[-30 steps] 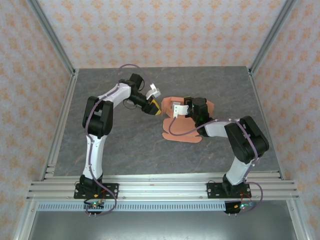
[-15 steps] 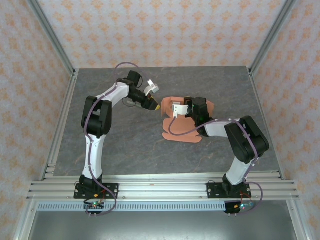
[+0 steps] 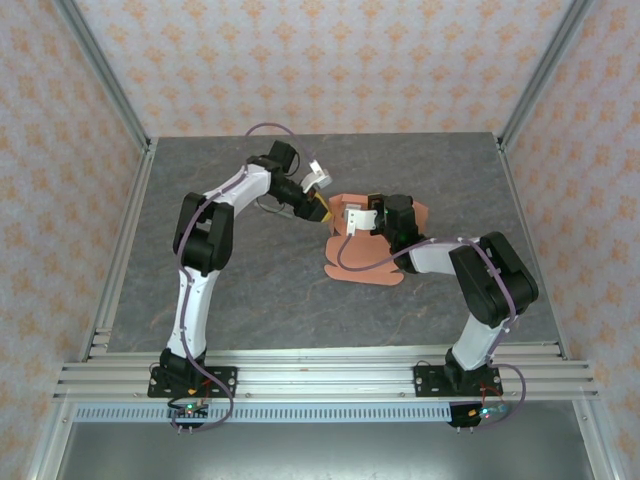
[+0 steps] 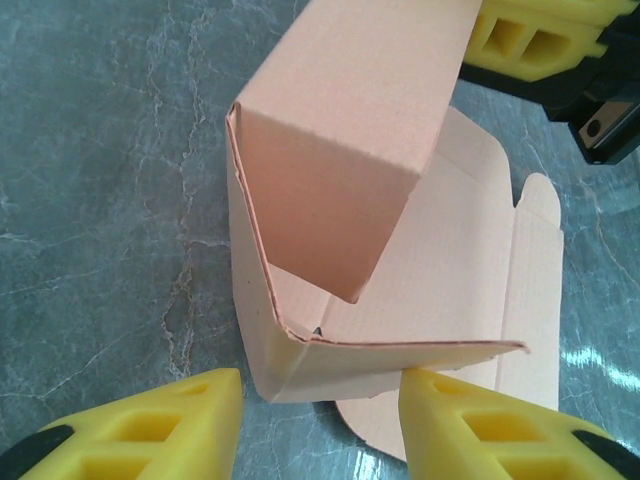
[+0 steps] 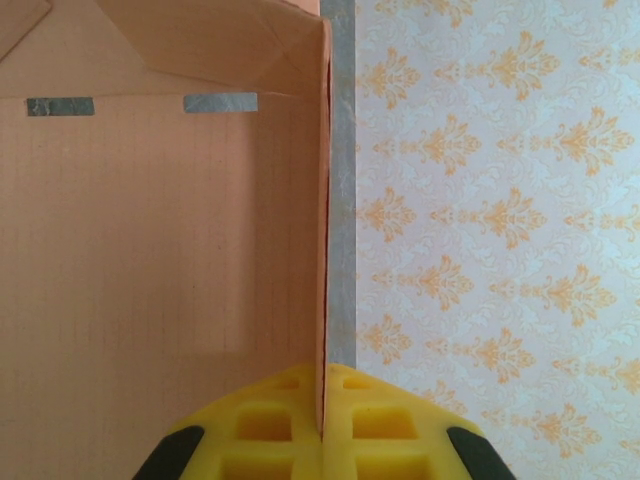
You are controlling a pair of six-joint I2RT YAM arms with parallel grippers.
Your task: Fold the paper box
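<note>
- Salmon-orange card of the paper box [image 3: 362, 258] is seen partly folded on the grey counter [image 3: 250, 290], right of centre, with one flap raised.
- An upright wall is pinched edge-on by the right gripper [image 5: 323, 378], clamped tight on the card.
- The left gripper [image 4: 320, 395] is half open at the box's left corner; contact cannot be made out.
- Part of the box is covered by the right arm [image 3: 480, 275] from above.

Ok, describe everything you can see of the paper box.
The paper box is thin salmon-orange card, half folded: its base and rounded flaps lie flat on the grey table; side walls stand up and one panel leans inward. Two slots show along one crease. The right gripper is shut on an upright wall; the open left gripper has a finger either side of a raised corner.
</note>
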